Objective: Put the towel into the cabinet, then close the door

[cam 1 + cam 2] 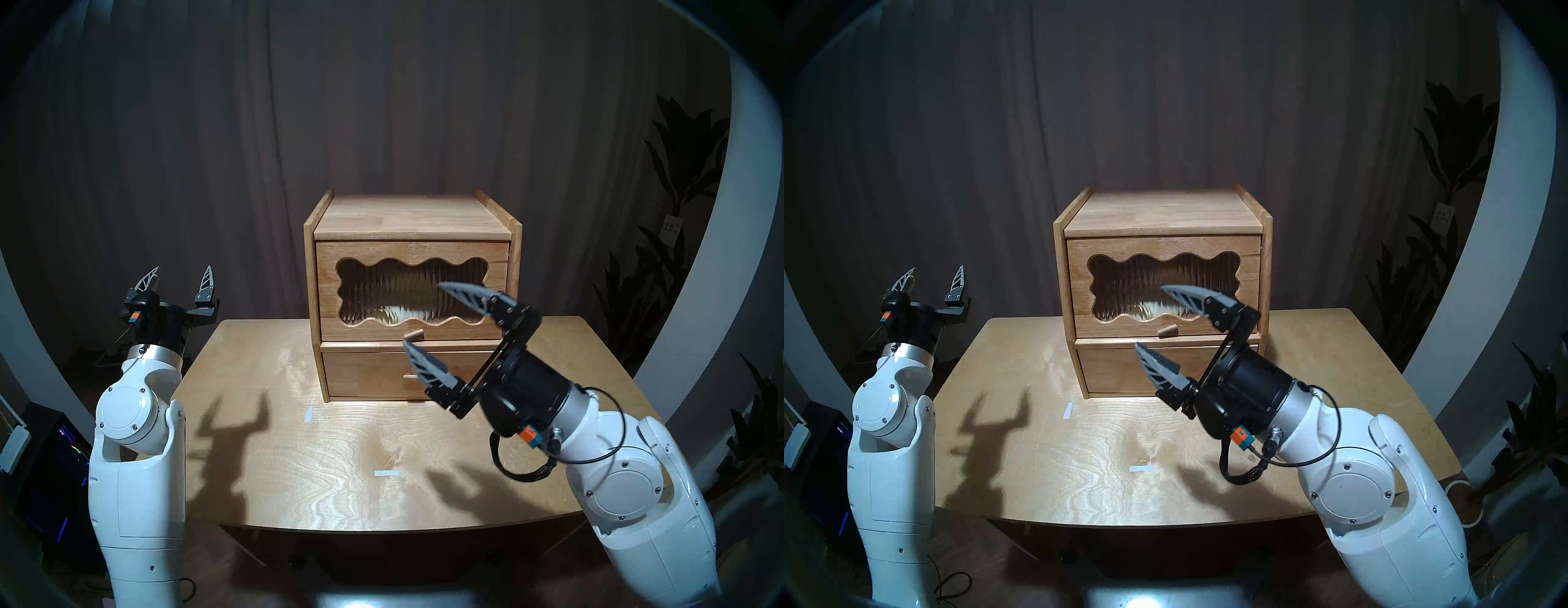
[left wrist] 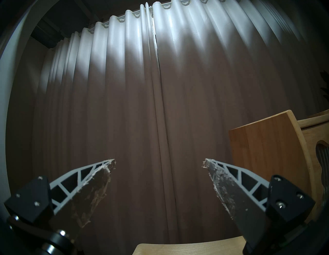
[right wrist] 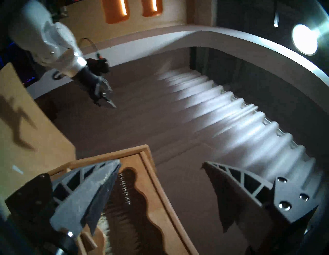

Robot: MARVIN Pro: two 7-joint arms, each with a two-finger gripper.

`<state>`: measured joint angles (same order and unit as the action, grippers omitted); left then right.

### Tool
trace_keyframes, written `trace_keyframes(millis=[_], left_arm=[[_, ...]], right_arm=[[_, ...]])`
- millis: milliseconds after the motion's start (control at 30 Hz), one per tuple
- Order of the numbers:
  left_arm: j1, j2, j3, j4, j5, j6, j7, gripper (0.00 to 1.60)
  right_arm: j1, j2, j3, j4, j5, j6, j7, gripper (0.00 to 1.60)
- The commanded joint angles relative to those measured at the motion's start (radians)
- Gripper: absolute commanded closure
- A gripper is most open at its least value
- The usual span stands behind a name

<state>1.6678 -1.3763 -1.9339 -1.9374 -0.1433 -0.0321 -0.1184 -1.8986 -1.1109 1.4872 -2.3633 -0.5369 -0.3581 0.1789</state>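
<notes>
Door [image 1: 411,293] shut flush on cabinet [image 1: 411,216], towel [image 1: 403,313] pale behind ribbed window. Right gripper [image 1: 424,316] spread empty near knob [image 1: 412,335]; left gripper [image 1: 183,276] spread empty, parked far left.

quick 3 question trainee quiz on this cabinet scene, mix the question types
1. True or false: the door of the cabinet is shut.
2. Where is the towel? A) on the table B) behind the door's ribbed window C) in the right pincer
3. Fill in: both the left pincer and the right pincer are ____ and hold nothing.

Key: 1 true; 2 B; 3 open
</notes>
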Motion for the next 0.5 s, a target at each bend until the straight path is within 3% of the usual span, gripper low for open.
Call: trace_keyframes(millis=[0,233,333,367,400,467], left_arm=[[-0.015,0.001,0.0,-0.016,-0.002,-0.007,0.002,0.0],[-0.015,0.001,0.0,-0.016,-0.002,-0.007,0.002,0.0],[-0.016,0.001,0.0,-0.017,-0.002,-0.008,0.002,0.0],[-0.016,0.001,0.0,-0.017,-0.002,-0.008,0.003,0.0],[-0.016,0.001,0.0,-0.018,-0.002,-0.008,0.003,0.0],[-0.017,0.0,0.0,-0.018,-0.002,-0.009,0.003,0.0]], right_arm=[[-0.021,-0.107,0.141,-0.041,0.127,0.077,-0.119,0.0],[-0.022,-0.183,0.266,0.012,0.248,0.173,-0.23,0.0],[-0.012,-0.203,0.316,0.065,0.292,0.214,-0.278,0.0],[-0.01,-0.211,0.363,0.085,0.317,0.226,-0.29,0.0],[0.009,-0.216,0.335,0.104,0.328,0.245,-0.3,0.0],[0.033,-0.22,0.392,0.153,0.373,0.271,-0.332,0.0]])
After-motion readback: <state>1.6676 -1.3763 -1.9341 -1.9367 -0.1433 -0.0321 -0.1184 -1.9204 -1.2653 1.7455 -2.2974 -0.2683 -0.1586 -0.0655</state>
